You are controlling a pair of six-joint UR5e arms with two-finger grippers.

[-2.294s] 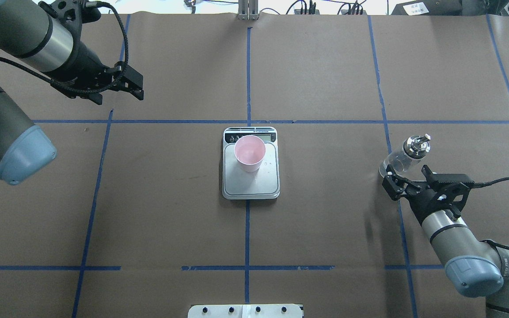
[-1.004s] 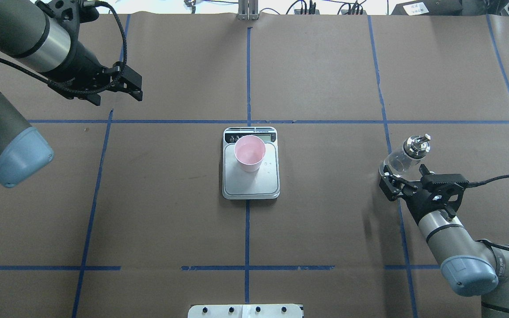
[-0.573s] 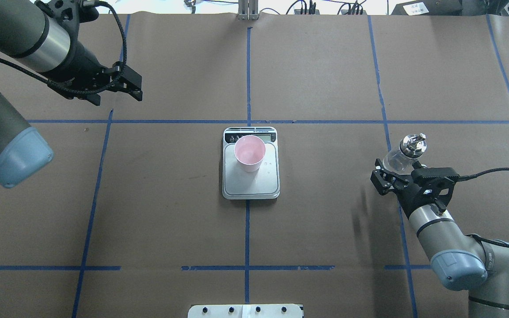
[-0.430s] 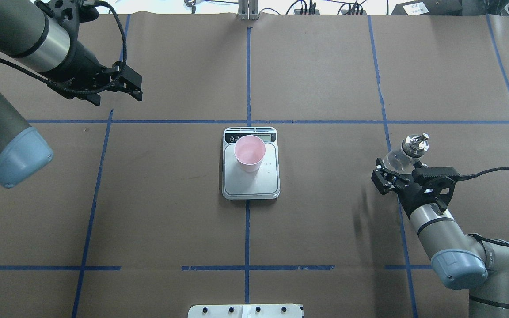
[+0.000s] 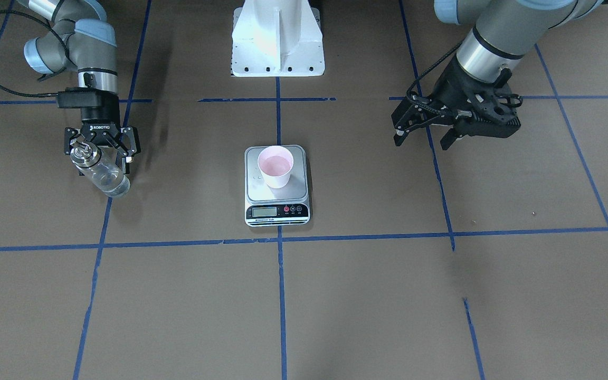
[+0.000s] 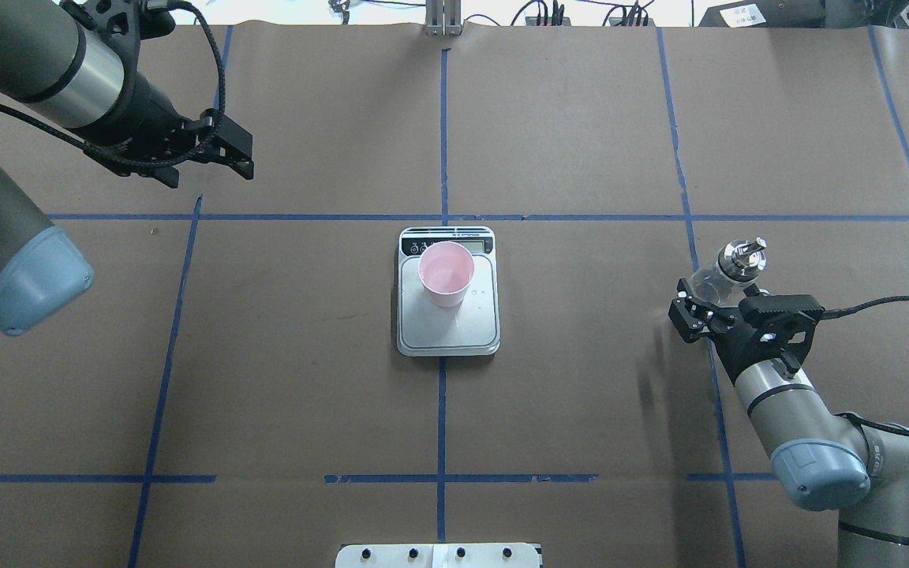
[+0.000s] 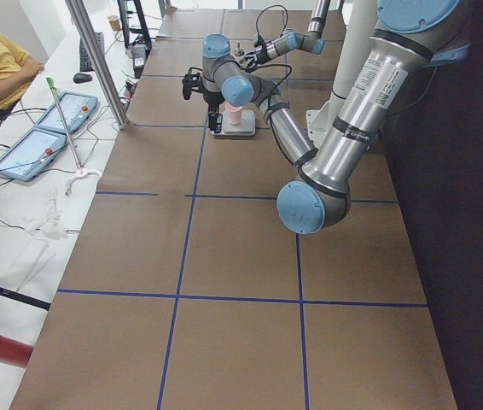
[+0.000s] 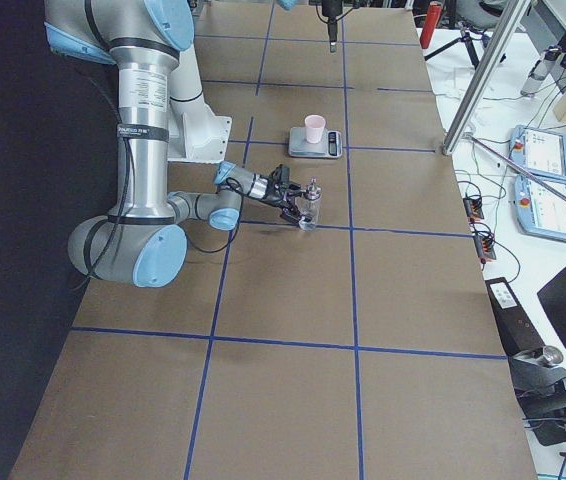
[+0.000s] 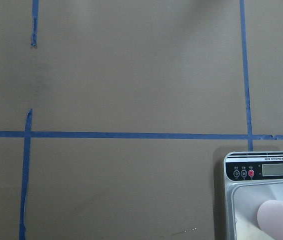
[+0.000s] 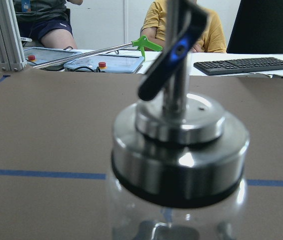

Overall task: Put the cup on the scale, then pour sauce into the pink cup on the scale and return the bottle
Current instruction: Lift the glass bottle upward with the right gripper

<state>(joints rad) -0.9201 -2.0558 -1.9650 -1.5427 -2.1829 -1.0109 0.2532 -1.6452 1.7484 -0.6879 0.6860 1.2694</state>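
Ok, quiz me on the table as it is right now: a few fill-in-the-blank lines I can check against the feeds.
1. The cup standing on the scale is ___ in colour.
2. The bottle is between the fingers of the robot's ___ gripper.
3. The left gripper is open, away from the scale, and holds ___.

Missing words: pink; right; nothing

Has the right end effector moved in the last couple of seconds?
Yes. The right end effector has stayed at the bottle, shifting slightly nearer the scale.
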